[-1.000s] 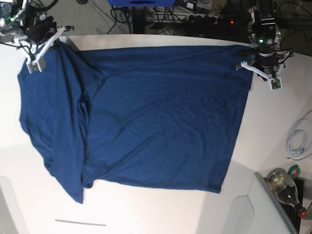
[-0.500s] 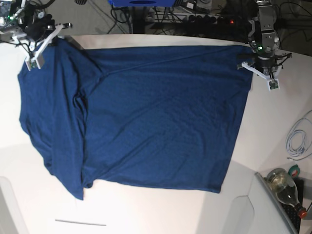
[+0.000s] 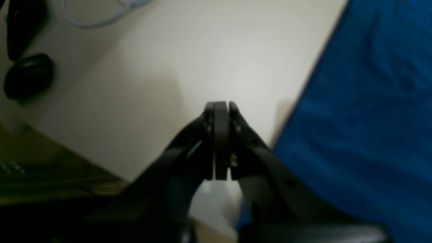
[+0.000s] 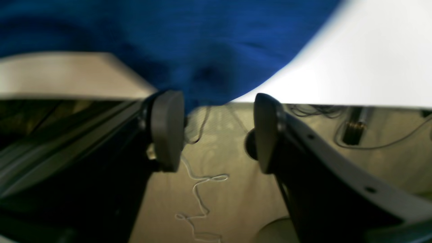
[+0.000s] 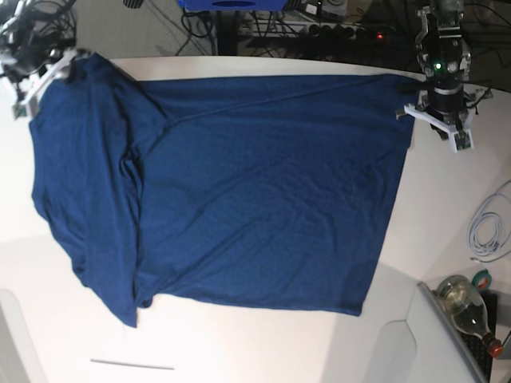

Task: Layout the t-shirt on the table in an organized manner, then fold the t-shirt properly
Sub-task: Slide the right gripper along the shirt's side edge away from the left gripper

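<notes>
My left gripper (image 3: 221, 141) has its jaws pressed flat together with nothing between them; in the left wrist view it sits over bare table (image 3: 189, 67), just beside the shirt's edge. In the base view that gripper (image 5: 439, 120) is at the far right corner of the cloth. My right gripper (image 4: 216, 131) stands parted with a wide gap, empty, and the wrist view puts it at the table's rim, with the shirt's edge just beyond the pads (image 4: 167, 130) and floor below. In the base view it (image 5: 32, 76) is at the upper left corner, near the shirt.

I count one t-shirt (image 5: 239, 191), two grippers and one table (image 5: 239, 343). Off to the right I see one coiled white cable (image 5: 491, 227), one glass bottle (image 5: 467, 307) and a roll of green tape (image 5: 481, 279).

The shirt is dark navy, plain, spread wide across the middle of the white top. The main body lies mostly flat with long shallow creases. On its left side a fold of fabric lies bunched along a ridge, and the lower left corner tapers to a point.
</notes>
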`<act>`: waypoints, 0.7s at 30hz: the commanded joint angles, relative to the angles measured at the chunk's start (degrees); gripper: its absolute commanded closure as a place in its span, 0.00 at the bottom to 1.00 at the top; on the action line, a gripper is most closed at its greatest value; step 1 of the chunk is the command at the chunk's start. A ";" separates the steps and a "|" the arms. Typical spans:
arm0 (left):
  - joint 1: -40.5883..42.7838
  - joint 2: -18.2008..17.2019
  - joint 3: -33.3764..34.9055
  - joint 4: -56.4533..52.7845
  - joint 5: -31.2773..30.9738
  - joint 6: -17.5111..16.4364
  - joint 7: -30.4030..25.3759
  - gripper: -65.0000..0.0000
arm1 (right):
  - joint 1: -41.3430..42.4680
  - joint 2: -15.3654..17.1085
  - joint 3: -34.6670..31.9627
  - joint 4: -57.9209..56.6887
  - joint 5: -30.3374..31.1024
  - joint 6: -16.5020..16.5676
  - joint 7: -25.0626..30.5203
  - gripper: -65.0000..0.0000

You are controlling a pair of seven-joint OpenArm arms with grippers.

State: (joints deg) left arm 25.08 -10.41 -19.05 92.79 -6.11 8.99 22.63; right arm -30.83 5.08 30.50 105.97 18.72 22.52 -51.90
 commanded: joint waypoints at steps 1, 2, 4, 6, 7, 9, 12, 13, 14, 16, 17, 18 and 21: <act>0.37 -0.09 0.81 0.79 -1.67 -0.51 -1.23 1.00 | 2.04 0.59 1.37 -1.58 0.49 0.11 2.45 0.63; 0.63 0.00 1.33 0.53 -3.69 -1.13 -1.23 1.00 | 3.80 0.94 2.25 -4.83 0.49 0.29 3.77 0.71; 0.81 0.09 2.04 -1.23 -6.24 -1.30 -1.23 1.00 | 6.61 1.12 2.95 -10.28 0.49 0.38 5.35 0.92; 0.81 0.17 2.04 -3.26 -6.77 -1.30 -1.49 1.00 | 8.19 2.43 2.60 -13.27 0.49 0.38 5.44 1.00; 0.81 0.17 1.95 -3.87 -7.03 -1.30 -1.58 1.00 | 8.63 2.35 2.51 -13.89 0.49 0.38 5.61 0.97; 0.90 0.17 1.77 -4.49 -7.12 -1.74 -1.31 1.00 | 8.90 2.35 2.51 -14.24 0.49 0.38 5.70 0.96; 2.66 0.17 2.13 -4.13 -7.12 -1.74 -1.31 1.00 | 9.77 2.35 2.51 -14.41 0.49 0.47 5.79 0.96; 3.09 0.17 2.13 -3.96 -7.12 -1.74 -1.31 1.00 | 10.04 2.35 2.51 -14.50 0.49 0.47 5.79 0.96; 3.45 0.17 2.13 -4.05 -7.12 -1.74 -1.31 1.00 | 10.13 2.35 2.51 -14.59 0.49 0.47 5.88 0.96; 3.80 0.17 2.13 -4.75 -7.03 -1.74 -1.31 1.00 | 11.18 2.52 2.42 -15.64 0.49 0.47 5.88 0.96; 3.89 0.17 2.13 -5.63 -6.86 -1.74 -1.31 1.00 | 11.88 2.70 2.42 -17.14 0.49 0.47 5.88 0.96; 3.53 0.17 2.13 -7.04 -6.86 -1.74 -1.58 1.00 | 12.50 2.79 2.42 -18.81 0.49 0.47 5.97 0.96; 1.42 -0.18 1.77 -12.31 -6.77 -1.74 -1.67 1.00 | 13.73 3.40 2.42 -24.00 0.31 0.20 7.99 0.96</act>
State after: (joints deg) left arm 26.63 -9.91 -16.95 80.53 -12.91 7.27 19.18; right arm -16.97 7.44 32.62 81.17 18.96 22.98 -44.14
